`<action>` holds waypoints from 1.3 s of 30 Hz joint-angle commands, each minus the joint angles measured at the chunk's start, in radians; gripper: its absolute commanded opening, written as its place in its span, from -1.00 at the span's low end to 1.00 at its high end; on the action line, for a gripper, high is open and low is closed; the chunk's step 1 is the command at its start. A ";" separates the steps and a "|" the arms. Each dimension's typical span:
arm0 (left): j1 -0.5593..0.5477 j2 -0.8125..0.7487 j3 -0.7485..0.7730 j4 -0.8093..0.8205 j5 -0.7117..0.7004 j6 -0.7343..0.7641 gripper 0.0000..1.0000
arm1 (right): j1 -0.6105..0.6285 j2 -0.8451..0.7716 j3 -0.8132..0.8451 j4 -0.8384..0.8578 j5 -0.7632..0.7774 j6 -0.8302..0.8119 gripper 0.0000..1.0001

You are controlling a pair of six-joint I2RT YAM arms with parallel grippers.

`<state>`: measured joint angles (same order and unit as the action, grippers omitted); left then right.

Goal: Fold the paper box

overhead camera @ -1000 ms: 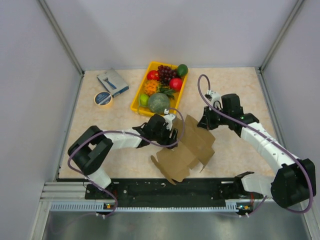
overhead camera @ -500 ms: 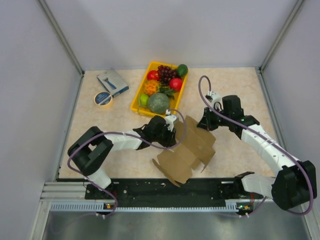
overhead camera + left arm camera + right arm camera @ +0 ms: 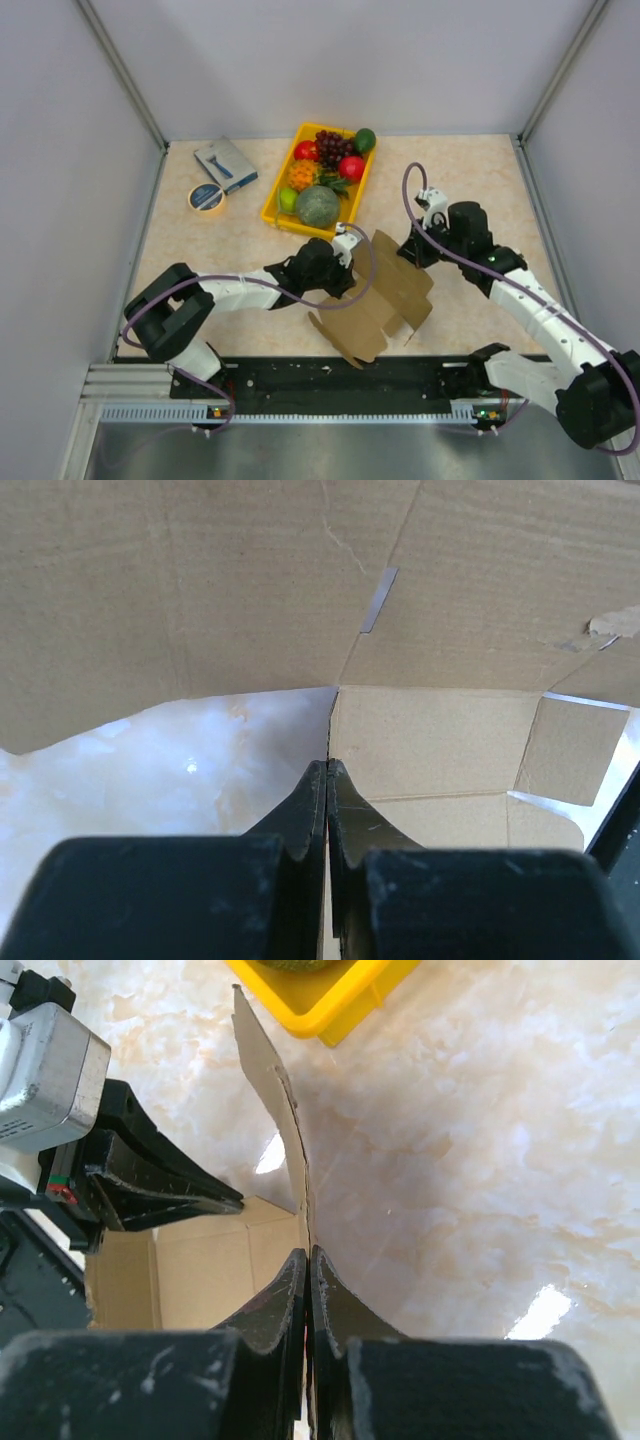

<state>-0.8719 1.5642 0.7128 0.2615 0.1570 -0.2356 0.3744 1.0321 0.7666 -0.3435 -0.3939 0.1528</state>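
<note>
1 paper box [image 3: 378, 295]: on the table [image 3: 200, 260], close to the front edge, in the middle.
Left gripper [image 3: 328, 770]: fingers [image 3: 300, 810] pressed together. A thin card edge runs into them, so it looks like it pinches a side wall of the box.
Right gripper [image 3: 308, 1258]: fingers pressed together, pinching the thin top edge of a standing wall on the far right side.
Could go wrong 1: the card may slip out, since only the finger tips hold a thin edge.
Could go wrong 2: if the 2 grippers pull apart or twist, the card may rip, or bend where there is no fold line.
Could go wrong 3: a push away may slide the box into the yellow tray [image 3: 272, 200], which is just behind it.
How the box looks: plain brown ridged card, half folded. Some walls stand up, the floor lies flat, and the front flaps hang loose. Fold lines show, with 1 small slit and 1 rough torn spot on a wall.
Farther back: tape roll [image 3: 207, 197] and small packet [image 3: 225, 163], well apart from the box.
</note>
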 commanded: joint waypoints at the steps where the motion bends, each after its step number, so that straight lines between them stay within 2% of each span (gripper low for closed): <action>1: -0.003 -0.003 0.039 0.047 -0.050 0.016 -1.00 | 0.090 -0.053 -0.015 0.063 0.191 -0.039 -1.00; 7: -0.003 0.014 0.048 0.084 -0.056 0.032 -0.98 | 0.248 -0.089 -0.059 0.133 0.383 -0.048 -1.00; 13: -0.003 -0.007 0.004 0.107 -0.031 0.045 -0.66 | 0.356 -0.119 -0.108 0.182 0.524 -0.111 -1.00; 16: 0.001 -0.030 -0.036 0.120 -0.027 0.044 -0.56 | 0.391 -0.119 -0.122 0.193 0.533 -0.131 -1.00; 17: 0.001 -0.038 -0.047 0.125 -0.027 0.036 -0.46 | 0.399 -0.115 -0.124 0.198 0.540 -0.139 -1.00; 22: 0.010 -0.102 -0.098 0.113 -0.004 0.018 -0.22 | 0.457 -0.090 -0.124 0.198 0.572 -0.182 -1.00; 24: 0.017 -0.145 -0.110 0.107 0.016 -0.001 -0.02 | 0.465 -0.083 -0.121 0.192 0.573 -0.196 -1.00; 27: 0.040 -0.208 -0.108 0.070 0.067 -0.013 0.16 | 0.469 -0.090 -0.121 0.187 0.541 -0.228 -1.00; 29: 0.073 -0.240 -0.099 0.059 0.119 -0.031 0.19 | 0.472 -0.095 -0.121 0.187 0.541 -0.240 -1.00; 33: 0.125 -0.285 -0.059 0.059 0.138 -0.039 0.23 | 0.474 -0.093 -0.107 0.176 0.520 -0.265 -1.00; 37: 0.132 -0.245 0.031 0.065 0.115 0.008 0.25 | 0.477 -0.089 -0.098 0.175 0.518 -0.277 -1.00; 39: 0.132 -0.216 0.051 0.080 0.116 0.042 0.35 | 0.478 -0.089 -0.092 0.170 0.495 -0.285 -1.00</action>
<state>-0.7410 1.3136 0.6846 0.2916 0.2573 -0.2501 0.8341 0.9455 0.6350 -0.2016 0.1337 -0.0998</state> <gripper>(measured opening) 0.647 0.008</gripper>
